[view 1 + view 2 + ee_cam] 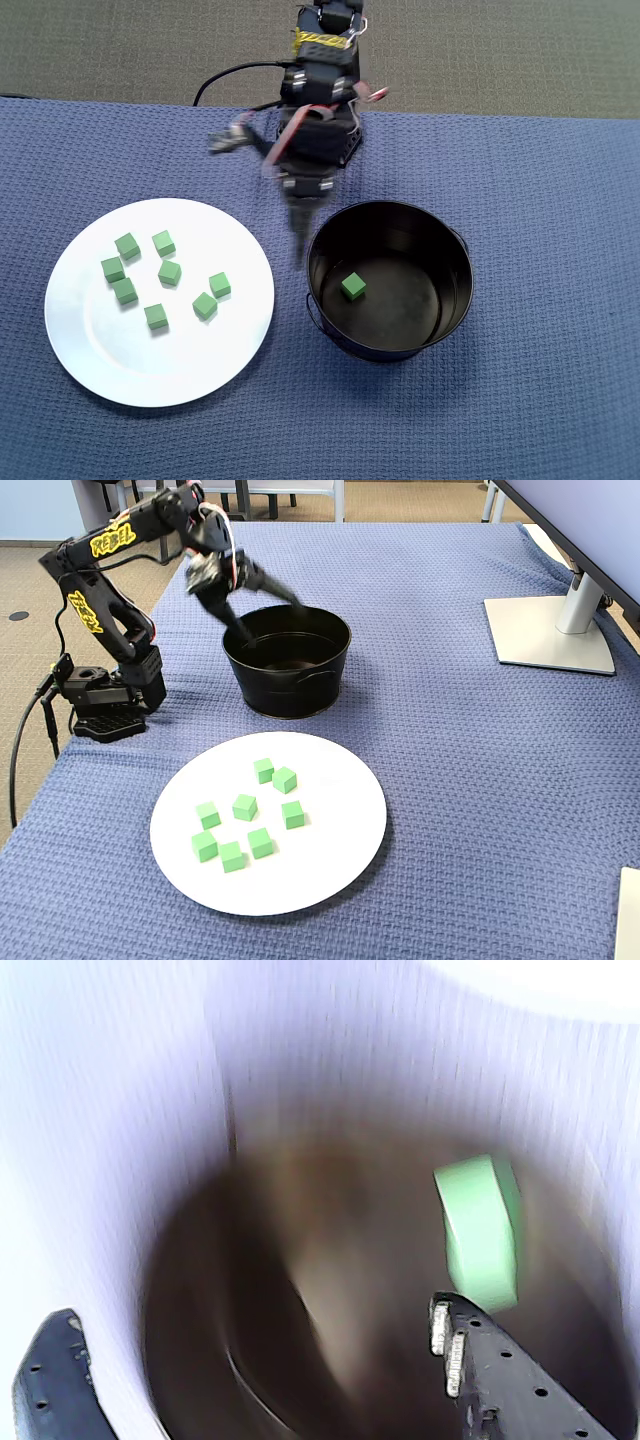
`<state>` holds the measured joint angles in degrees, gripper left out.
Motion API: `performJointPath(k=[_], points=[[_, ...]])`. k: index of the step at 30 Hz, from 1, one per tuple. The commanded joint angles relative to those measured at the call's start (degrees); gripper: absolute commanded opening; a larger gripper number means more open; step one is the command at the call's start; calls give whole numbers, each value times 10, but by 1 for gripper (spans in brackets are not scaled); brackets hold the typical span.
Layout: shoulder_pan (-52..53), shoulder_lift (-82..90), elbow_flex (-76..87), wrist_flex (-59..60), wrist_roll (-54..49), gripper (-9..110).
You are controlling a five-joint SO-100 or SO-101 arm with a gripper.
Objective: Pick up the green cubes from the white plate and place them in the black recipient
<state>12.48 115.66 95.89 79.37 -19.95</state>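
One arm (100,600) works this table, black with yellow lettering, its base at the table's near-left edge in the fixed view. It bends up and over, the forearm angling down toward the pot (288,685). The gripper (262,602) hangs at the pot's rim, blurred by motion in both the fixed and overhead views (298,235). In the wrist view its two fingers (500,1375) stand well apart at the bottom corners, holding nothing, with the pot's dark floor between them.

Going near to far in the fixed view: the plate (330,860) lies closest, round and white on the blue woven cloth (480,780). Eight cubes (245,807) sit on it, loosely clustered around the middle and toward 9 o'clock, none stacked. In the overhead view the same eight (169,271) spread across the plate's (200,370) middle and upper half.

Beyond the plate stands the pot, just apart from it. One cube (352,286) rests on its floor, toward 9 o'clock in the overhead view; the wrist view shows it smeared (482,1230) just above the right finger.

Farthest, at 2 o'clock, a monitor stand (552,632) sits on the cloth.
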Motion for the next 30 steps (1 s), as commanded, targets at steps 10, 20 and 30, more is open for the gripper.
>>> performJointPath(k=[10, 20, 30], points=[[192, -92, 91, -201, -343, 39], [231, -185, 134, -274, -541, 35], [224, -235, 143, -301, -564, 33]])
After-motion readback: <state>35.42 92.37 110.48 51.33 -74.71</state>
